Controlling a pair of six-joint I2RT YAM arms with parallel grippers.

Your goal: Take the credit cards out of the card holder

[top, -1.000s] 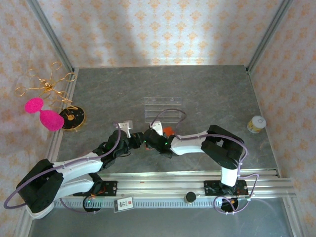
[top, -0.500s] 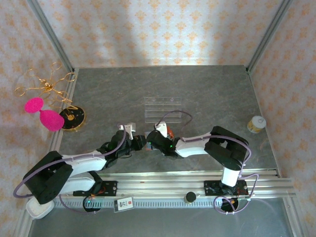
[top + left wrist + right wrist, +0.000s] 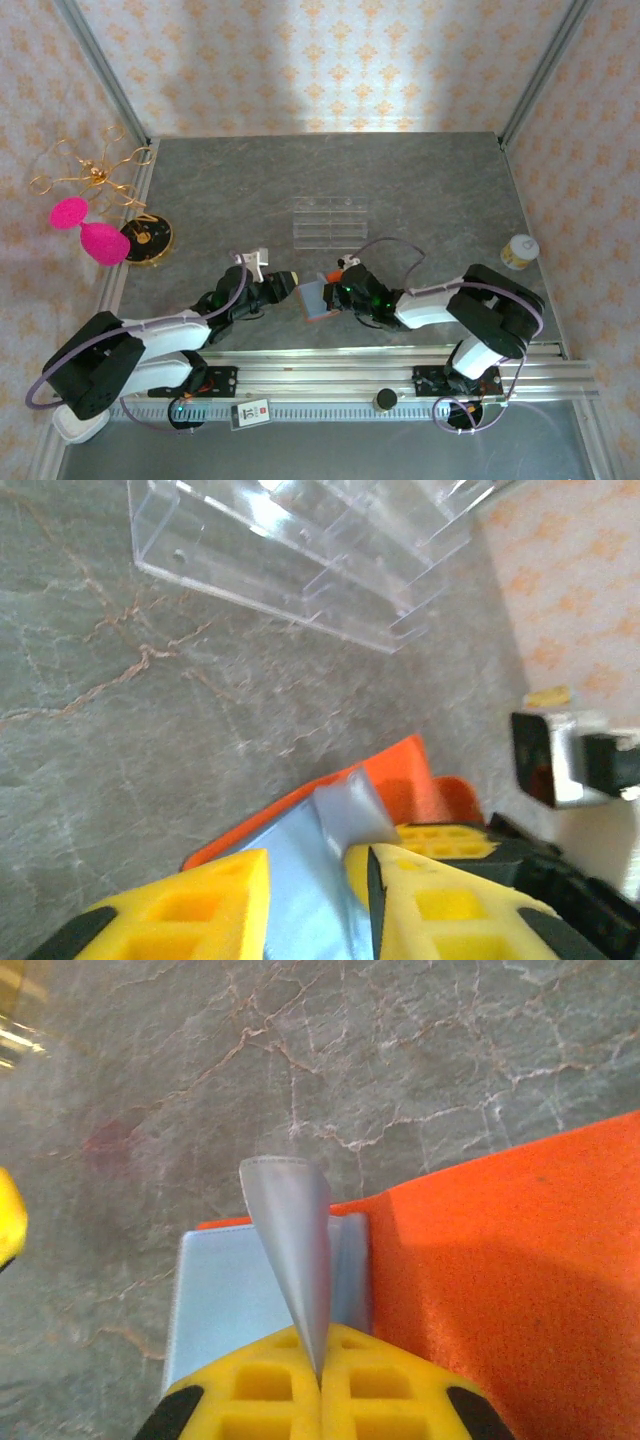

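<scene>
Grey veined table, patterned wallpaper on every wall. A clear rack stands well behind the work area.

Holder lies opened near the front edge, between the two arms, with its orange side down and its grey inner panel up.

Right gripper: jaws fully closed, pinching the holder's grey flap. The flap stands up from the panel as a narrow tented fold.

Left gripper: jaws partly apart, poised just left of the holder, short of the grey panel. We see nothing clamped between them.

Cards: we judge they sit inside, under the raised flap, and take none to be out yet.

Risks from here:
1. The right pinch is on thin, soft material only. Nothing pins the holder down, so an upward pull may lift it whole instead of opening the pocket.
2. The left fingers could close on panel or flap instead of a card edge. We would then drag fabric and the holder with it.
3. The flap may slip from the pinch and drop shut over the pocket.
4. The grippers are very near each other, so a deeper left reach could knock fingertips together.
</scene>
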